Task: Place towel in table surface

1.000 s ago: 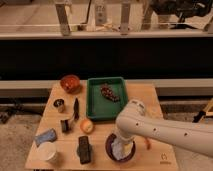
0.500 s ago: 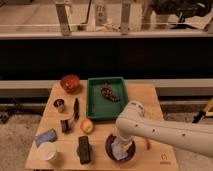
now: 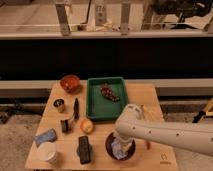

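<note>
A pale towel [image 3: 119, 148] lies bunched in a dark round bowl [image 3: 111, 146] at the front of the wooden table [image 3: 152, 97]. My white arm reaches in from the right, and its gripper [image 3: 122, 145] points down into the bowl, right on the towel. The arm's end hides the top of the towel and the gripper's tips.
A green tray [image 3: 96, 102] with dark grapes [image 3: 109, 92] sits at the table's middle back. An orange bowl [image 3: 70, 82], a small cup [image 3: 59, 105], a dark utensil [image 3: 76, 108], an orange fruit [image 3: 87, 125], a black block [image 3: 84, 149], a blue sponge [image 3: 45, 136] and a white cup [image 3: 47, 152] lie left.
The arm has shifted slightly left and lower over the dark bowl. Nothing else on the table has moved.
</note>
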Controlling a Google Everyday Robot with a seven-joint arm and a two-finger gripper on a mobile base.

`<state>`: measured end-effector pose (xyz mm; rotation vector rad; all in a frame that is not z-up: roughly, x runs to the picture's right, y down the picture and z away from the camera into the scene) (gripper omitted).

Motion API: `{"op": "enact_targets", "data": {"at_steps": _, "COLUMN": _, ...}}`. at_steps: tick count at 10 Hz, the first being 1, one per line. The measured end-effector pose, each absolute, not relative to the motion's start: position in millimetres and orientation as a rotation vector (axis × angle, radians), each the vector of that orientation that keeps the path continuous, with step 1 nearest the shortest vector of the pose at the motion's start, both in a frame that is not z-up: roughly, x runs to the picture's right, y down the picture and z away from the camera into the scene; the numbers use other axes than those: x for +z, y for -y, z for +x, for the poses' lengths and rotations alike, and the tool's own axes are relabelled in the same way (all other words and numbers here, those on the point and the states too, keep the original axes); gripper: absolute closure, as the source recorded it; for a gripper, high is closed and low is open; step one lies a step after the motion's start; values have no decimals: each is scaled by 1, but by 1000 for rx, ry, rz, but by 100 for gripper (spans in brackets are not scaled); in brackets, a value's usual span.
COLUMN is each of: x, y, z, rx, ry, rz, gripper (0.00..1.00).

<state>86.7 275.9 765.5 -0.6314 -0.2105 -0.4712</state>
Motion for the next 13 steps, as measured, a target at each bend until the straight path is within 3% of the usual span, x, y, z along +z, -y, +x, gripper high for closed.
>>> {"op": "enact_targets", "data": {"at_steps": 2, "x": 776, "y": -285, "z": 86, "rx": -459, "ry": 225, "rz": -659, "gripper": 48}}
{"op": "enact_targets", "data": {"at_steps": 6, "x": 775, "y": -286, "z": 78, "rx": -424, "ry": 331, "rz": -679, "gripper": 92}}
{"op": "enact_targets", "data": {"at_steps": 7, "x": 767, "y": -281, "z": 75, "rx": -423, "ry": 361, "rz": -661, "gripper": 98}}
{"op": "enact_targets", "data": {"at_steps": 13, "x": 692, "y": -216, "z": 70, "rx": -419, "ry": 399, "rz": -539, "gripper": 100}}
